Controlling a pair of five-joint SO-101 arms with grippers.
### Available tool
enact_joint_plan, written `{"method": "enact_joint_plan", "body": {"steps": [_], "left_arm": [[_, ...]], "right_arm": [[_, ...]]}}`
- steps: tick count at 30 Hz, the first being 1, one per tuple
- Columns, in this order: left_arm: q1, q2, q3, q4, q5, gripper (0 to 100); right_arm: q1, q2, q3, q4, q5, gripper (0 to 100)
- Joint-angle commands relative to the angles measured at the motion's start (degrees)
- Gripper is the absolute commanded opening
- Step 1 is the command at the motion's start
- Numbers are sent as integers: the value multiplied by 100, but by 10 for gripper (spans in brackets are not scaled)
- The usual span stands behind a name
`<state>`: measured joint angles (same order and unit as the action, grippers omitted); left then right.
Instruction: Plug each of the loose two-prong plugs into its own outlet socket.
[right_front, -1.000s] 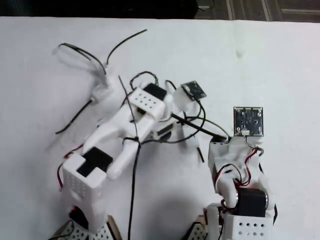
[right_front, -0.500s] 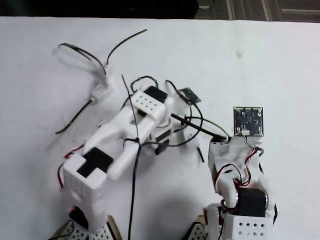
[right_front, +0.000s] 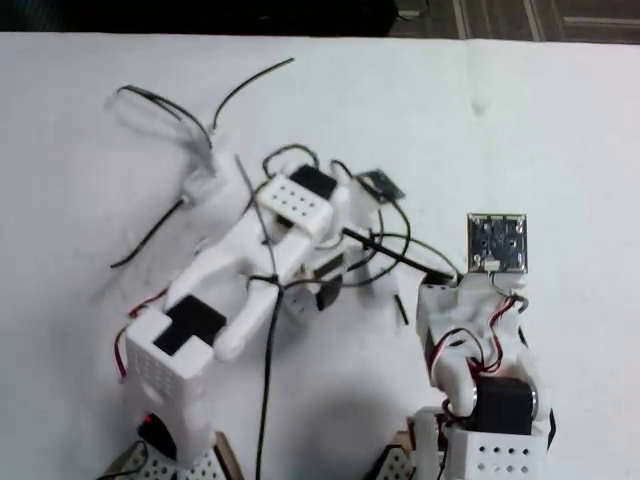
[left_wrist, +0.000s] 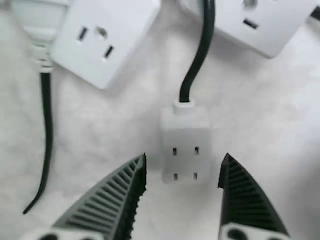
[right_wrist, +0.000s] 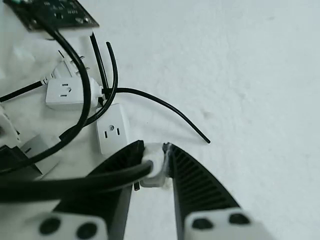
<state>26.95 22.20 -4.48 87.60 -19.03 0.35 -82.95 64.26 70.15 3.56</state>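
White tabletop (right_front: 560, 130) lies under everything, with dark floor (right_front: 200, 15) past its far edge. At the far left, thin black cords (right_front: 150, 100) loop and trail around a small white plug (right_front: 200, 185) lying on the table. To its right the left arm (right_front: 250, 260) stretches from the near-left corner toward the middle, with black wiring tangled round its wrist.

In its wrist view the left gripper (left_wrist: 184, 157) is released. Its ribbed jaws are spread to either side of a slotted white block (left_wrist: 184, 140) that lies flat on the table, and neither jaw touches it. A black cable (left_wrist: 200, 55) leaves the block's far end. Beyond the block lie two more white pieces. One is a three-hole socket (left_wrist: 102, 37) just beside a white plug body (left_wrist: 35, 20) with its own dark cord, and the other is a second socket (left_wrist: 260, 20) across the cable.

Right of centre, near the front edge, stands the right arm (right_front: 480, 370), its camera board (right_front: 496, 243) facing up. The right gripper (right_wrist: 154, 149) is clenched on a held plug (right_wrist: 154, 170), whose thick black lead (right_wrist: 75, 182) runs back along one jaw. Just past the fingertips a face-up outlet (right_wrist: 111, 129) rests on the table, with a farther outlet (right_wrist: 67, 92) beyond it. A loose cord end (right_wrist: 170, 112) curves over the table to their right.
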Motion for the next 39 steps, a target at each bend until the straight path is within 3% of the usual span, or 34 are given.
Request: {"method": "enact_joint_plan", "body": {"steps": [1,8,13,19,24,28,39], "left_arm": [[-233,-198,-818,501,26,238],[-936,-1525,-1363,1029,-9,221],[-1763,-2580,-879,993,-44,34],[-2651,-3697,387,809,-484,23],[-3653,-4813,1741,-97,-501,22],[-4259,-5622,3015,-818,-492,23],[-5411,-6290,5591,-2971,-457,23]], "right_arm": [[13,-31,-18,13,18,17],[22,-31,-18,13,18,17],[-22,-66,-149,-22,18,17],[-1332,-22,-721,136,-26,17],[-2800,-13,-738,163,-44,17],[-3512,321,-738,75,-44,17],[-4101,2607,-774,-1059,-44,17]]}}
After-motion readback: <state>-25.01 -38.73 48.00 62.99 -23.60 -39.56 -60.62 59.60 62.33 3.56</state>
